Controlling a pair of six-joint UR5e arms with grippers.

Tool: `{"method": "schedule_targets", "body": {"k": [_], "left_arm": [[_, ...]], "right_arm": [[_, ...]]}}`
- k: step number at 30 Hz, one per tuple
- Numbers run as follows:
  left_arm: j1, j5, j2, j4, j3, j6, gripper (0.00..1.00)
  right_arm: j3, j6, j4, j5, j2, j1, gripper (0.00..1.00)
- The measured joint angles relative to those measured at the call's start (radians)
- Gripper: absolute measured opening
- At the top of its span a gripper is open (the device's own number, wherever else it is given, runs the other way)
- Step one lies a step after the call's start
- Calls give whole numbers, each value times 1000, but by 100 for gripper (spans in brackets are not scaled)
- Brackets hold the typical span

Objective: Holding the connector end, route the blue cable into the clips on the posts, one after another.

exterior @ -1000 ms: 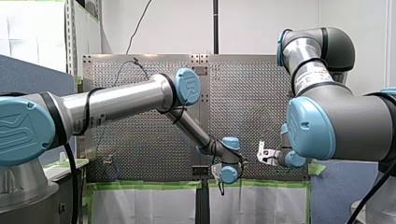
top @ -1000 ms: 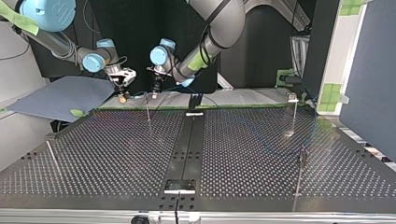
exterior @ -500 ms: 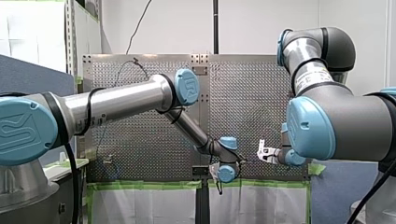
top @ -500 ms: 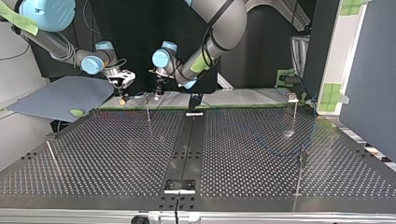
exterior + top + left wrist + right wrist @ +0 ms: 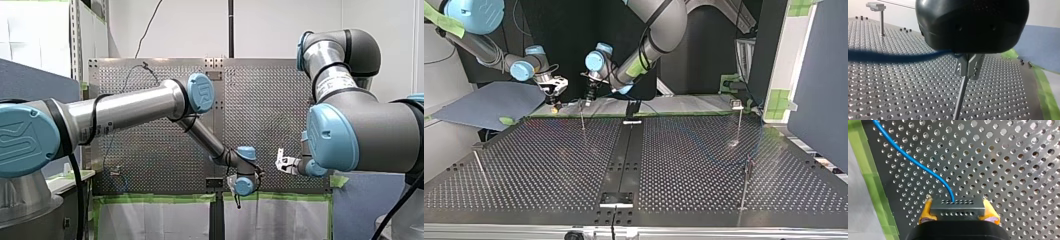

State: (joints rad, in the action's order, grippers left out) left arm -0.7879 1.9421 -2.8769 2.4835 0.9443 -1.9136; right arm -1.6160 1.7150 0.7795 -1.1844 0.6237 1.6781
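Observation:
In the right wrist view my right gripper has its yellow pads shut on a grey connector block. The blue cable leaves the block and curves away over the perforated plate. In the top view this gripper hangs at the far edge, left of a thin post. My left gripper hovers just right of that post's top. In the left wrist view the black gripper body hides its fingers. The cable runs taut up under it, just above the post's clip.
More clip posts stand at the top view's far right, near right and near left. A blue sheet lies beyond the table's far left corner. Green tape lines the plate's edge.
My left gripper drifted slightly to the top view's right, then back left beside the post. The right gripper barely shifted. Both grips look unchanged.

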Motion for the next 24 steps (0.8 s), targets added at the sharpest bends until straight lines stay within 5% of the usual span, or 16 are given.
{"method": "schedule_targets", "body": {"k": [17,24], "left_arm": [[35,-41,-20,10,-28,-43,5],[40,-53,-42,14,-41,-60,5]], "right_arm": [[10,10,12,-1,-12,-1,0],[35,-6,4,0,-58,-1,0]]}}
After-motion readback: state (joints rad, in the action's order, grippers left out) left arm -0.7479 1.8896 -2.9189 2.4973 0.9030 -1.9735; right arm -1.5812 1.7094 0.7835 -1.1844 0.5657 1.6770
